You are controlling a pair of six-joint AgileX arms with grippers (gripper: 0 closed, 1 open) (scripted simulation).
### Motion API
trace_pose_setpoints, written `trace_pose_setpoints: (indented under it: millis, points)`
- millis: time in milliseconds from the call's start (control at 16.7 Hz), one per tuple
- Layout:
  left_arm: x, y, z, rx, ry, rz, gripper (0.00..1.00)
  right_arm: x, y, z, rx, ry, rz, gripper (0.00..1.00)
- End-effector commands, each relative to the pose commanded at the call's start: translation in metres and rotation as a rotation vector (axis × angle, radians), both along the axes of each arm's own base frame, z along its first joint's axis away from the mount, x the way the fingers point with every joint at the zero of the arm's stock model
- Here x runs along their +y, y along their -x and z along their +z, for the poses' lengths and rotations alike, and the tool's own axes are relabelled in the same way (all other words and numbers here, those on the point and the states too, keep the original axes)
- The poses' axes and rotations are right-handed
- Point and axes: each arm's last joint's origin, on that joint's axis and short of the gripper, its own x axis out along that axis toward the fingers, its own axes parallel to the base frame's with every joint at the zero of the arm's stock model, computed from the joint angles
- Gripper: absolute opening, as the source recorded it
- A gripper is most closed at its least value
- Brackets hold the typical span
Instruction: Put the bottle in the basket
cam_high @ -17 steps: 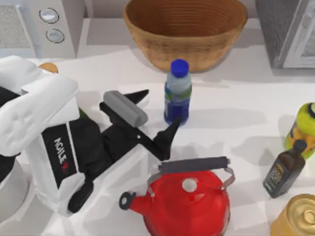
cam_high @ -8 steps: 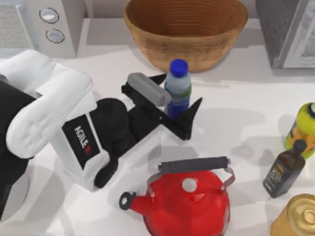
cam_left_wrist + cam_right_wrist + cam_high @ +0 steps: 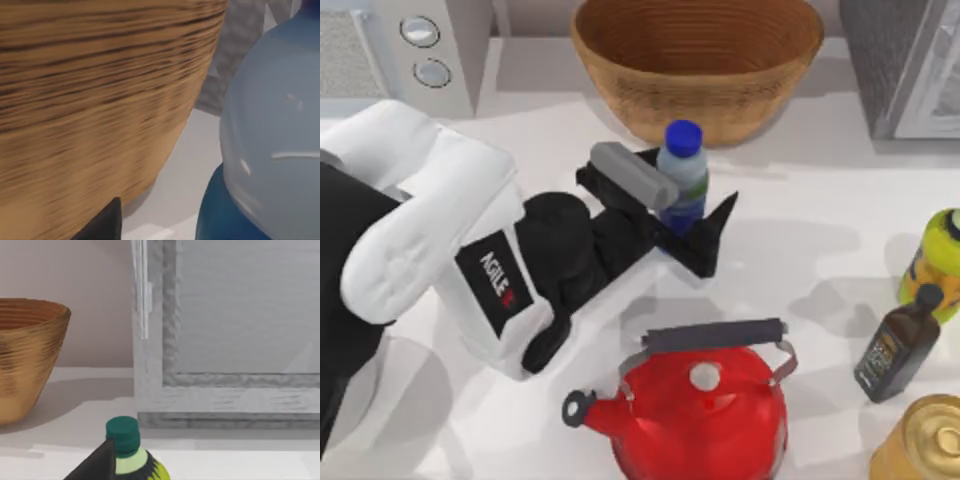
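Upright on the white table [image 3: 800, 200], just in front of the wicker basket [image 3: 696, 60]: the blue-capped bottle [image 3: 682, 180], with a red kettle [image 3: 700, 410] nearer the front edge. Around the bottle's lower part, the left gripper [image 3: 682, 222], fingers spread to either side, contact impossible to tell. Far right: yellow-green bottle [image 3: 938, 262] and dark bottle [image 3: 898, 345].

Blue-capped bottle [image 3: 682, 180], light-brown woven basket [image 3: 697, 62], red kettle [image 3: 705, 415]
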Motion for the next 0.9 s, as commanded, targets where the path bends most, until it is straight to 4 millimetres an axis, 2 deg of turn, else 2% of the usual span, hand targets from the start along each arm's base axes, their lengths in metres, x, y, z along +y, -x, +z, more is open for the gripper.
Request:
trace_pose_setpoints:
  millis: [660,900]
  points:
    - [0.0,0.0,0.0,0.0,0.0,0.0,0.02,0.0,0.0,0.0,0.0,0.0,0.0,1.0]
    - [0.0,0.0,0.0,0.0,0.0,0.0,0.0,0.0,0.0,0.0,0.0,0.0,0.0,1.0]
